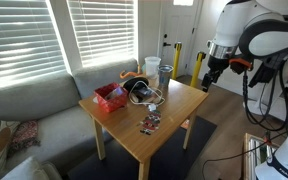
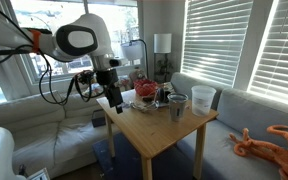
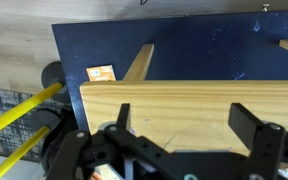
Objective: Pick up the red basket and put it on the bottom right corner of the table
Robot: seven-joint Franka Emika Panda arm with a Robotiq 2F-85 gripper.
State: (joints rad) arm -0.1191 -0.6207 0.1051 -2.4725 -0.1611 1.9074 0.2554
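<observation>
The red basket (image 1: 111,96) sits on the light-wood table (image 1: 174,103) near its sofa-side edge; it also shows in an exterior view (image 2: 144,92) at the table's far side. My gripper (image 1: 212,76) hangs in the air beside the opposite table edge, well away from the basket, as both exterior views show (image 2: 115,99). In the wrist view the gripper (image 3: 184,128) is open and empty, its two black fingers over the bare table top (image 3: 184,100) near the edge. The basket is out of the wrist view.
A black round headphone-like object with cables (image 1: 139,90), clear cups (image 1: 152,67) and a small packet (image 1: 150,123) are on the table. A grey sofa (image 1: 34,100) stands behind it. A dark rug (image 3: 204,45) lies below. An orange toy (image 2: 269,140) lies on a seat.
</observation>
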